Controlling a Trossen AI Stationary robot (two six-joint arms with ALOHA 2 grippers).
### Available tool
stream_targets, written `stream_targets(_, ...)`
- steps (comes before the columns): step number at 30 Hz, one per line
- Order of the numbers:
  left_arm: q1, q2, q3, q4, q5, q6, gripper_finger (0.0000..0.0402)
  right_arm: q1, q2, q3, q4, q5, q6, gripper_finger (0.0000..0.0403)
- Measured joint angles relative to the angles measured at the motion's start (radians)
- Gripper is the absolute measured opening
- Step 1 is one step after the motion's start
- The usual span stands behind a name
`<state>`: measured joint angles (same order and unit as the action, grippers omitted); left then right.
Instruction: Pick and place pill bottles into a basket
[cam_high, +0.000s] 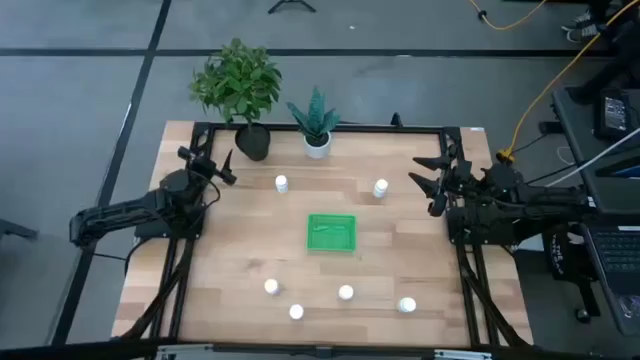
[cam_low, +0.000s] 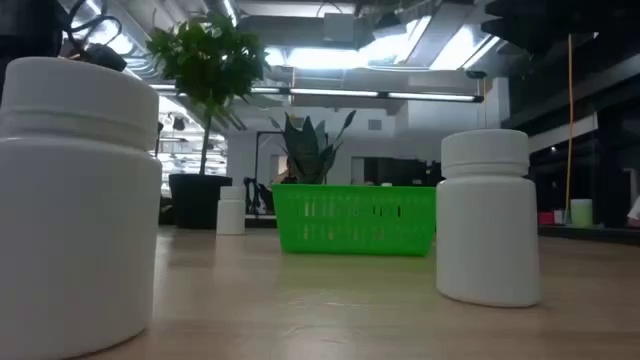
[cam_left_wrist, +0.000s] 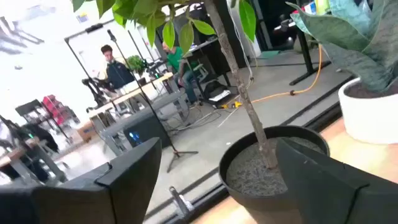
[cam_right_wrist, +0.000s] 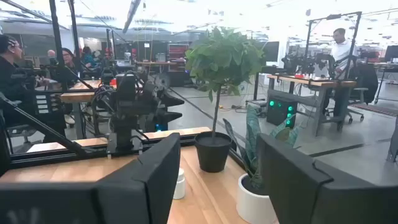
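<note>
The green basket (cam_high: 331, 232) sits at the table's middle and also shows in the low view (cam_low: 355, 218). Six white pill bottles stand upright on their bases. Two are beyond the basket, one to its left (cam_high: 281, 183) and one to its right (cam_high: 381, 188). Several stand near the front edge (cam_high: 271, 288) (cam_high: 296, 312) (cam_high: 345, 293) (cam_high: 406, 305). Two of them loom close in the low view (cam_low: 75, 200) (cam_low: 487, 215). My left gripper (cam_high: 222, 162) is open and empty at the far left, near the black pot. My right gripper (cam_high: 427, 178) is open and empty at the far right.
A black pot with a leafy plant (cam_high: 252, 140) and a white pot with a spiky plant (cam_high: 317, 143) stand at the table's far edge. A black frame (cam_high: 330, 127) runs around the table. People sit and stand at desks in the room beyond.
</note>
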<state>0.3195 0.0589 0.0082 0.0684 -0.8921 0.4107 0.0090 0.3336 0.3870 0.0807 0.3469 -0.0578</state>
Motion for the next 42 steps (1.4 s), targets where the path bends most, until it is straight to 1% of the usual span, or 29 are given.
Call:
stream_targets(3,0.0,0.0,0.0,0.004,0.001,0.018,0.0313,0.0,0.0,0.0,0.0,0.0,0.0,0.0212)
stream_targets(5,0.0,0.0,0.0,0.002,0.013,-0.022,0.0313,0.0,0.0,0.0,0.0,0.0,0.0,0.0212)
stream_targets(7,0.0,0.0,0.0,0.016,0.022,-0.092,0.0313,0.0,0.0,0.0,0.0,0.0,0.0,0.0212)
stream_targets(10,0.0,0.0,0.0,0.045,0.037,-0.242,0.0313,0.0,0.0,0.0,0.007,0.0,-0.021,0.0212)
stream_targets(13,0.0,-0.001,0.0,0.069,0.097,-0.383,0.0313,0.0,-0.001,0.0,0.066,0.0,-0.165,0.0212)
stream_targets(15,0.0,0.0,0.0,0.07,0.147,-0.453,0.0313,0.0,-0.001,0.0,0.08,0.0,-0.213,0.0212)
stream_targets(19,0.0,0.0,0.0,0.124,0.242,-0.611,0.0313,0.0,0.0,0.0,0.076,0.0,-0.212,0.0212)
stream_targets(22,0.0,0.0,0.0,0.179,0.321,-0.701,0.0313,0.0,0.0,0.0,0.088,0.0,-0.213,0.0212)
stream_targets(24,0.0,0.0,0.0,0.227,0.355,-0.772,0.0313,0.0,0.0,0.0,0.09,0.0,-0.212,0.0212)
stream_targets(27,0.0,0.0,0.0,0.296,0.39,-0.887,0.0313,0.0,0.0,0.0,0.089,0.0,-0.174,0.0212)
stream_targets(30,0.0,0.0,0.0,0.33,0.393,-0.965,0.0313,0.0,0.0,0.0,0.093,0.001,-0.112,0.0212)
stream_targets(32,0.0,0.0,0.0,0.332,0.393,-0.99,0.0313,-0.004,0.007,0.0,0.112,0.001,-0.099,0.0212)
stream_targets(37,0.0,0.0,0.0,0.326,0.395,-0.989,0.0313,-0.008,0.013,0.0,0.15,0.013,-0.078,0.0212)
stream_targets(40,0.0,0.0,0.0,0.325,0.372,-0.957,0.0313,-0.008,0.02,0.0,0.17,0.101,-0.048,0.0212)
stream_targets(42,0.001,0.0,0.0,0.325,0.328,-0.951,0.0313,-0.008,0.025,0.0,0.166,0.175,0.002,0.0212)
